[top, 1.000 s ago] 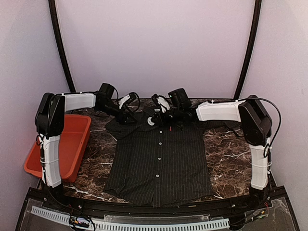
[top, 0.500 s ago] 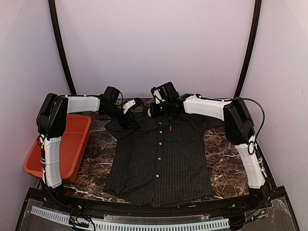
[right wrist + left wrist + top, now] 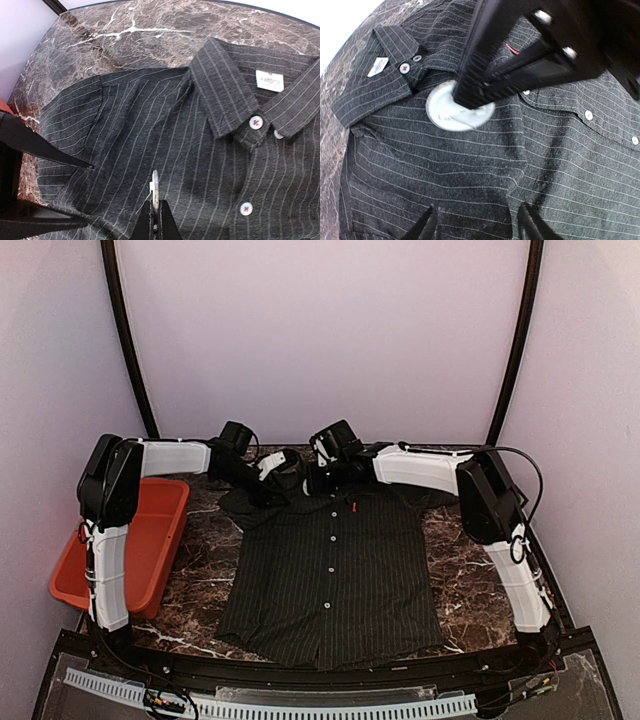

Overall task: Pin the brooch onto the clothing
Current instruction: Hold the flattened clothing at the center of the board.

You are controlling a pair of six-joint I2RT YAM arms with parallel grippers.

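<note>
Pale lilac walls close in a dark marble table (image 3: pixel 470 570), and the shirt (image 3: pixel 330 580) lies flat and face up across it. Its collar (image 3: pixel 230 95) is at 12 o'clock and its hem towards the arm bases. An orange bin (image 3: pixel 150 530) sits at 9 o'clock of the shirt, well apart from the work.

The brooch (image 3: pixel 445 112), a thin white disc, is in the right gripper (image 3: pixel 156 210). The jaws are pressed together on it, so from the right wrist it shows only as a pale edge standing up between the fingertips. It hangs over the chest panel just below the collar, at roughly 11 o'clock of the shirt in the overhead view. The small red tag (image 3: pixel 510 48) is across the button line from it. Whether the disc already touches the cloth cannot be told; it looks at or just above the fabric.

Gripping it by the rim probably leaves the back, where a pin would sit, free to meet the cloth.

The left gripper (image 3: pixel 477 222) is over the shoulder side of that same panel, at about 9 o'clock of the brooch. Its jaws stand apart and the tips sit low at the pinstriped fabric, with a soft ridge of cloth near them. That placing suggests a bracing role, pinching or holding the panel so it cannot slide or bunch while the right arm presses the pin through.

By this reading the pinning is in hand but not yet done. One risk is that loose cloth gives way under the push.
</note>
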